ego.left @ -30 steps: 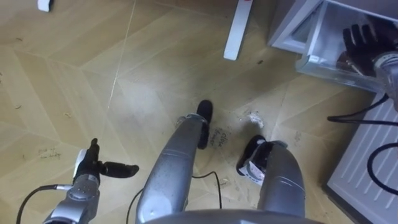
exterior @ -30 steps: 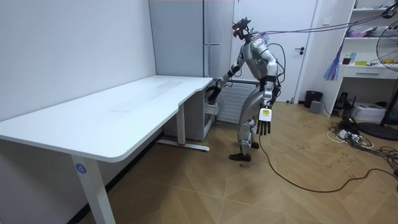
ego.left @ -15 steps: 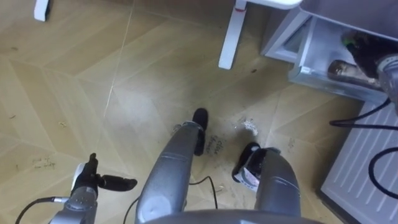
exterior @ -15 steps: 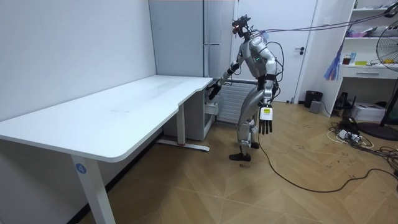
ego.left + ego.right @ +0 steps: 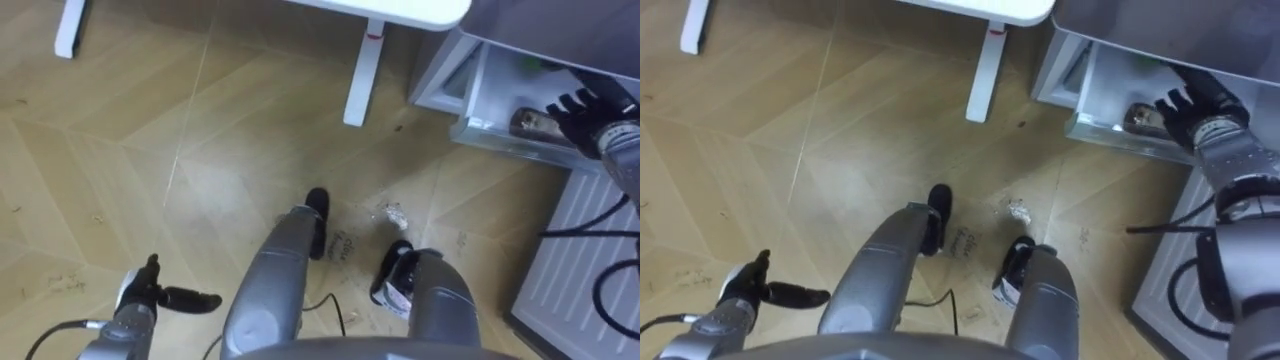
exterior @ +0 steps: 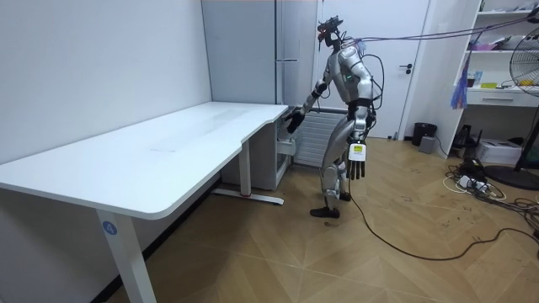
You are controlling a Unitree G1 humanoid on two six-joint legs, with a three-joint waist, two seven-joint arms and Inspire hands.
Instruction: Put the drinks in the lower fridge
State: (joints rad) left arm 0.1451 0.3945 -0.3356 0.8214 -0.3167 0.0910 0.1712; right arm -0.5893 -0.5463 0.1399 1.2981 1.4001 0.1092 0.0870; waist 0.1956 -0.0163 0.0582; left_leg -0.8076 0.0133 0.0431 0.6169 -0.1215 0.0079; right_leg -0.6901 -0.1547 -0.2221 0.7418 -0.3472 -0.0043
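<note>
The fridge's lower drawer (image 5: 478, 128) stands pulled out at the upper right. A brownish drink bottle (image 5: 528, 122) lies inside it on its side. My right hand (image 5: 585, 106) hovers just beside and above the bottle, open with its dark fingers spread, holding nothing. In the right eye view the same hand (image 5: 1188, 104) is over the bottle (image 5: 1137, 117). My left hand (image 5: 152, 296) hangs low at my left side, open and empty. The room view has me standing upright at the grey fridge (image 6: 278, 50), right hand (image 6: 294, 121) reaching toward it.
A white table (image 6: 168, 143) stands left of the fridge; its leg (image 5: 359, 72) comes down close to the drawer. A white ribbed panel (image 5: 590, 262) lies at my right. Small scraps (image 5: 390, 212) lie on the wood floor, which is open to my left.
The whole eye view has shifted as I straightened up. My right hand has shifted slightly near the bottle; the bottle still lies in the drawer. The left hand stays hanging.
</note>
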